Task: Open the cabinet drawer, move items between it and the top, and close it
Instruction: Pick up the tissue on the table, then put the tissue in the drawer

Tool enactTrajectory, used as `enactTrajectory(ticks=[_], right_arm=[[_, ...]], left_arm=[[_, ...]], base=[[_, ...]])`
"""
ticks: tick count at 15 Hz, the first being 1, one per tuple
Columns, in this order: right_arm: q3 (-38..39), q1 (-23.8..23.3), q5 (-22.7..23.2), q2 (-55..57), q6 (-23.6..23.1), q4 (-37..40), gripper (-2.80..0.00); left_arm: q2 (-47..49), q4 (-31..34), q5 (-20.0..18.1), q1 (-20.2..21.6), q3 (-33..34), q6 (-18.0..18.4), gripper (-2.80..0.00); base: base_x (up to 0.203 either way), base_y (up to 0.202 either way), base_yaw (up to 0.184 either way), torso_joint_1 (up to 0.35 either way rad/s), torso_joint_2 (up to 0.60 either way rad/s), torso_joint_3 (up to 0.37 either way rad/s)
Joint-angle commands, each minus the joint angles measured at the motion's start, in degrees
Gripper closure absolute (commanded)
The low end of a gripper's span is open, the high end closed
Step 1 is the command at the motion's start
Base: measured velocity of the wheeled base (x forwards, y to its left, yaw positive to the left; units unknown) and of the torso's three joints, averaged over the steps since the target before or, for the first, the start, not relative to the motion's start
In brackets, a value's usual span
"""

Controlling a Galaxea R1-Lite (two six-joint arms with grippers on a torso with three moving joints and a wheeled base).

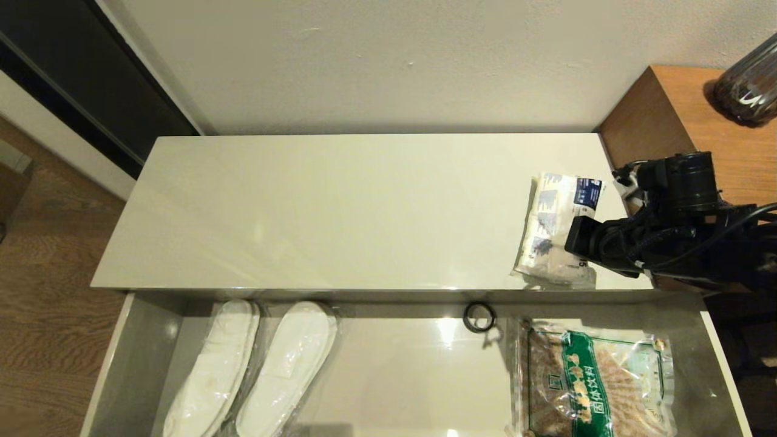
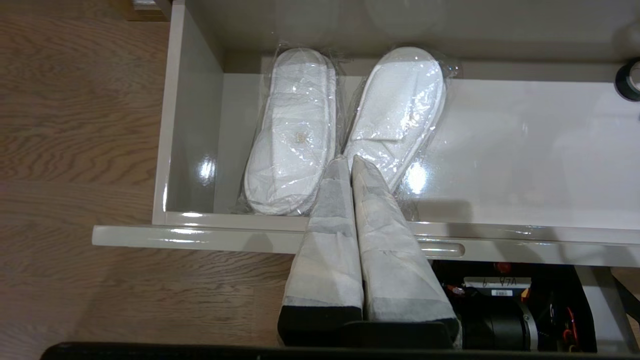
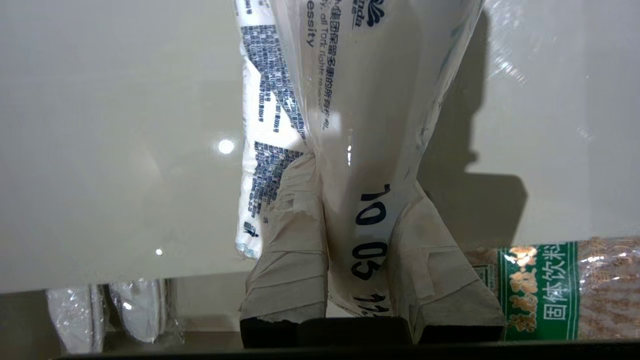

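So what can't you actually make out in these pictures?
- Right gripper: hidden by its arm in the head view.
- White printed packet: right edge partly covered by that arm.
- Clear green-labelled packet and wrapped white slippers: cut off by the head view's bottom edge.

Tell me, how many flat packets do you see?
2: the white packet lies on the top in the right gripper; the green-label packet in the drawer.

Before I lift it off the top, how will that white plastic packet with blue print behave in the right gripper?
Probably floppy: the white plastic packet with blue print creases where the right gripper pinches it. Its glossy film looks slippery, so it may slide. It seems soft and light, so the free end would likely sag toward the glossy cream-white top.
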Motion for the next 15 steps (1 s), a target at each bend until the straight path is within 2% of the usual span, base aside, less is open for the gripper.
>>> enactTrajectory(ticks=[1, 3, 6, 10, 12, 13, 15], right_arm=[[1.0, 1.4, 0.1, -3.0, -0.1, 0.1, 0.00], [4.0, 4.1, 0.2, -6.5, -1.2, 0.3, 0.00], [9.7, 9.1, 0.1, -13.3, -5.9, 1.4, 0.00], [18.9, 18.2, 0.2, -17.9, -7.5, 2.8, 0.00], [23.9, 22.8, 0.1, -17.5, -6.1, 2.7, 0.00], [27.2, 25.0, 0.2, -16.9, -3.9, 2.0, 0.00], [33.1, 26.9, 0.5, -14.6, -0.6, -2.8, 0.00]], left_arm=[[0.0, 0.1, 0.0, 0.0, 0.0, 0.0, 0.00], [0.0, 0.1, 0.0, 0.1, 0.0, 0.0, 0.00], [0.0, 0.1, 0.0, 0.0, 0.0, 0.0, 0.00], [0.0, 0.1, 0.0, 0.1, 0.0, 0.0, 0.00], [0.0, 0.1, 0.0, 0.0, 0.0, 0.0, 0.00], [0.0, 0.1, 0.0, 0.0, 0.0, 0.0, 0.00], [0.0, 0.1, 0.0, 0.0, 0.0, 0.0, 0.00]], base=[[0.000, 0.000, 0.000, 0.000, 0.00, 0.000], [0.000, 0.000, 0.000, 0.000, 0.00, 0.000], [0.000, 0.000, 0.000, 0.000, 0.00, 0.000], [0.000, 0.000, 0.000, 0.000, 0.00, 0.000], [0.000, 0.000, 0.000, 0.000, 0.00, 0.000], [0.000, 0.000, 0.000, 0.000, 0.00, 0.000], [0.000, 0.000, 0.000, 0.000, 0.00, 0.000]])
